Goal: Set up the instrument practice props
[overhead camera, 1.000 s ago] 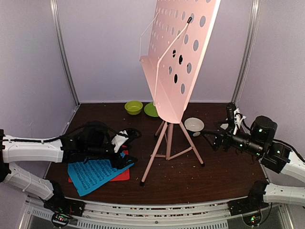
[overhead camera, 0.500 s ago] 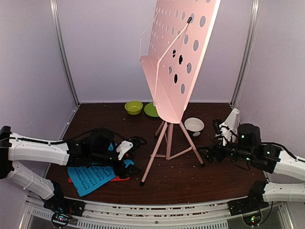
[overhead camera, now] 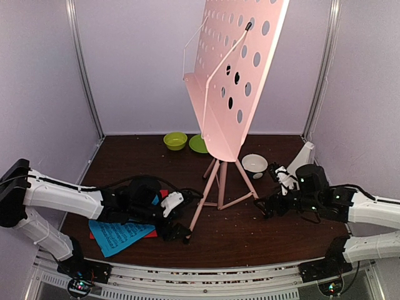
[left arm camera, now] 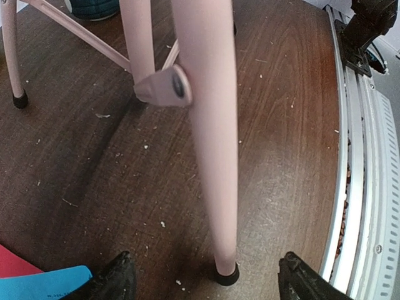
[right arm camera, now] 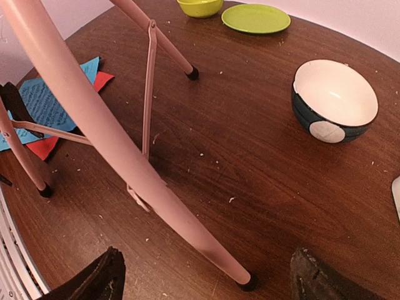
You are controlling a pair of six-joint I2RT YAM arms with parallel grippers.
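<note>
My left pincer is spread wide and grips nothing, its dark fingertips low on either side of the capped foot of the front leg. A second ago it sat narrower over the sheets. It has since left them and swung to the pale pink music stand.

My right pincer is just as wide and empty. It has come down from above and now brackets the foot of the right leg. With both pincers at the feet, I judge I am about to shift or steady the stand, with the sheets not yet loaded.

The legs are smooth, round pink tubes with black rubber caps, tied by thin braces at a moulded joint. Above them the desk is a flat, stiff panel dotted with round holes, tilted back, with thin wire arms in front.

The blue sheet is thin printed paper and lies flat over the red sheet, just beside my left arm. The white pyramid metronome stands by the right wall, behind my right arm.

The table is dark wood grain flecked with pale crumbs. It also carries a glossy white bowl with a dark base.
</note>
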